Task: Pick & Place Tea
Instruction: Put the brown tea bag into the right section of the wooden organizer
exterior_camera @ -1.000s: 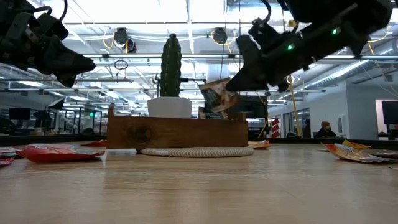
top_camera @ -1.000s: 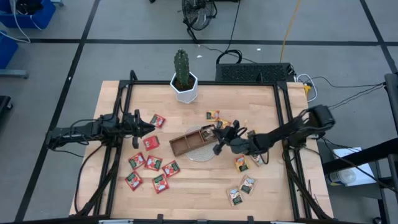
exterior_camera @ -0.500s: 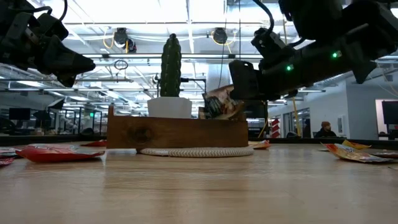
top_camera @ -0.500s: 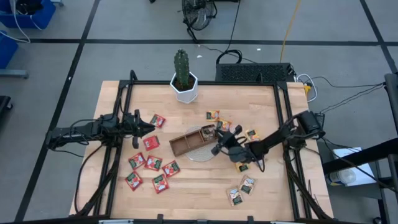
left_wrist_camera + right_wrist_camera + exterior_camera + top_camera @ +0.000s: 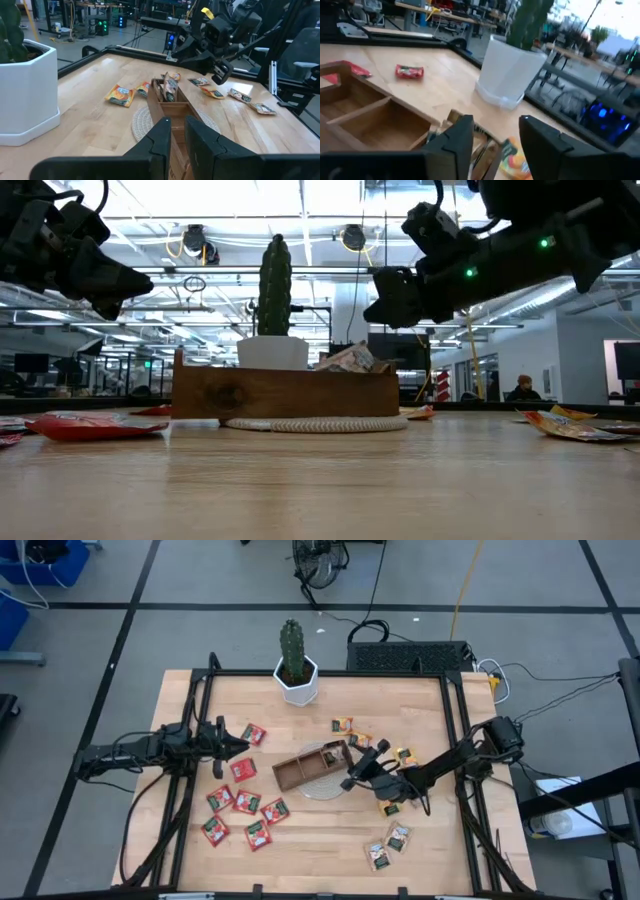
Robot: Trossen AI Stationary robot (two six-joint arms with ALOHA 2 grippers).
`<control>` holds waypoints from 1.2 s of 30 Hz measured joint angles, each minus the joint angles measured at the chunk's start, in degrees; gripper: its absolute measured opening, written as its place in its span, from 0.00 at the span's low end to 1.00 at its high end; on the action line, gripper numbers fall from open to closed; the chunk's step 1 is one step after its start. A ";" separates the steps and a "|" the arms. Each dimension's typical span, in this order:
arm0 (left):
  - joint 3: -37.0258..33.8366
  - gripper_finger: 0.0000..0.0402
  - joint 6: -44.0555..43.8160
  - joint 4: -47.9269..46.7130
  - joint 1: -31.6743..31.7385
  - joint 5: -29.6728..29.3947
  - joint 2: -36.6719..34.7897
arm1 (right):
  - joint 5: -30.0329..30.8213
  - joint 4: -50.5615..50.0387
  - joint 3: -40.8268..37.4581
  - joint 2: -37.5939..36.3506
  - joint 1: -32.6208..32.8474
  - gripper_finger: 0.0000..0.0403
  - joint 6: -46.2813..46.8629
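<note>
Low view: crinkled foil sachet in rectangular wooden tray

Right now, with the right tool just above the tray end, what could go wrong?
1. The beige-white tea sachet sits propped above the brown wooden tray's rim rather than flat; it may tip out.
2. The right tool, open, hangs close over that end, so pulling away could snag the sachet or nudge the tray off the round rope mat.
3. The left tool waits over the red sachets.
</note>
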 joint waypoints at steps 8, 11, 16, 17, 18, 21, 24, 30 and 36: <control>0.01 0.14 0.01 0.00 0.01 0.00 0.01 | -27.00 -31.85 10.65 -10.85 -6.33 0.39 0.11; 0.01 0.14 -0.01 0.00 0.02 0.02 0.00 | -43.85 -60.41 22.38 -12.03 -12.64 0.38 10.20; 0.00 0.14 -0.01 0.00 0.02 0.00 0.01 | -55.89 -85.10 35.67 -6.95 -18.49 0.38 10.94; -0.01 0.14 0.01 0.00 0.02 0.02 0.00 | -56.99 -87.23 37.31 -5.93 -19.19 0.38 10.35; 0.01 0.14 0.01 0.00 0.00 0.02 0.02 | -58.31 -89.04 38.75 -4.91 -19.84 0.38 9.67; 0.01 0.14 0.01 0.00 0.02 0.02 0.02 | -62.37 -90.64 40.31 -2.61 -21.63 0.38 8.71; 0.01 0.14 0.00 0.00 0.02 0.01 0.00 | -64.27 -89.20 40.50 -1.57 -22.73 0.37 8.28; 0.01 0.14 -0.01 0.00 0.00 0.02 0.00 | -64.44 -89.03 40.57 -0.44 -24.70 0.36 7.04; -0.01 0.14 0.01 0.00 0.00 0.02 0.00 | -64.49 -89.44 40.57 -0.48 -25.13 0.36 6.58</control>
